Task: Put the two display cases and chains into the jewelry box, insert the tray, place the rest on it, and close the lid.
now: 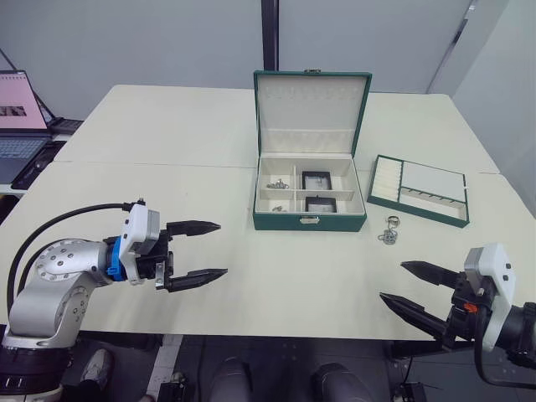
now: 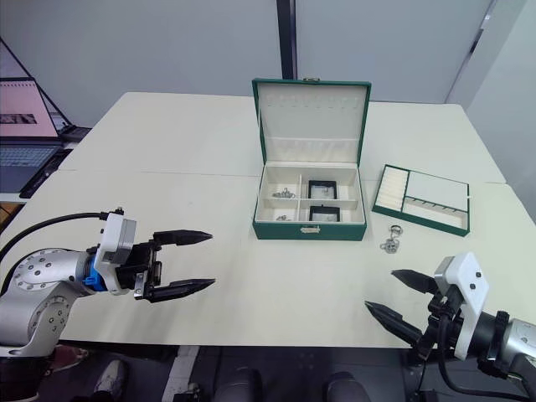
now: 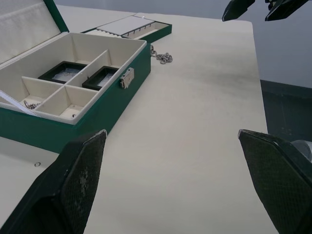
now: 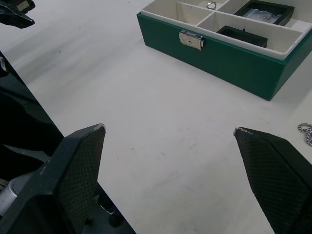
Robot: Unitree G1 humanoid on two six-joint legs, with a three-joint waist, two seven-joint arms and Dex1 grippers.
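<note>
The left tool (image 1: 196,251) hangs over the near left part of the bench (image 1: 167,142), its two black fingers spread wide and holding nothing. The right tool (image 1: 419,289) sits at the near right edge of the bench, fingers likewise parted and empty, partly out past the bench edge. Between the two tools lies a broad bare stretch of bench top, running up to the front wall of the jewelry box (image 1: 309,221).

The jewelry box stands at mid-bench, well apart from both tools, with the lid (image 1: 311,113) raised upright at the back. Both display cases (image 1: 316,179) lie in its right-hand compartments, one behind the other. Small metal pieces (image 1: 275,184) rest in the left compartments; they are too small to tell apart. In the right wrist view the far side of the box is cut off by the frame.

The tray (image 1: 419,190) lies to the right of the box, apart from it, tilted a little against the box's line, with its ridged rolls on the side nearer the box. A chain (image 1: 389,229) lies loose on the bench just in front of the tray's near left corner, beside the box's front right corner; its links blur together.

A laptop (image 1: 21,126) stands beyond the bench's left edge, cut off by the frame.
</note>
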